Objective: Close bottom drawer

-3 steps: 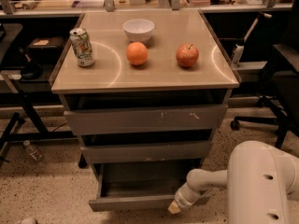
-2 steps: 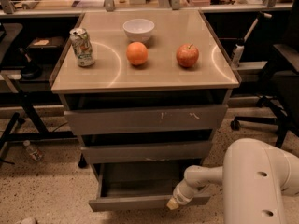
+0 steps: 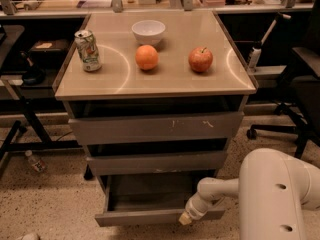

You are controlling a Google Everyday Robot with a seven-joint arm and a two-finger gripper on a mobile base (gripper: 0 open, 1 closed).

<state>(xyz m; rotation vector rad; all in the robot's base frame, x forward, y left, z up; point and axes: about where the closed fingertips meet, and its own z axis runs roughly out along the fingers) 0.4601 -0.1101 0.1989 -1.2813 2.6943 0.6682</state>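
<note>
Below the two upper drawers of cabinet, observing bottom drawer standing pulled out, with dark grey floor exposed. Pressing against the right part of its flat front with gripper, pale tip touching the front and touching nothing else. Leaving gripper opening unstated: cannot tell from this view. Comparing with one second ago: noting drawer projecting about as far, and gripper resting at nearly the same spot on the front. Reaching in from lower right with arm, bulky white link filling the corner, slimmer forearm angling down and left to the drawer front. Carrying on cabinet top, apart from one another: bowl, orange, apple, can.
</note>
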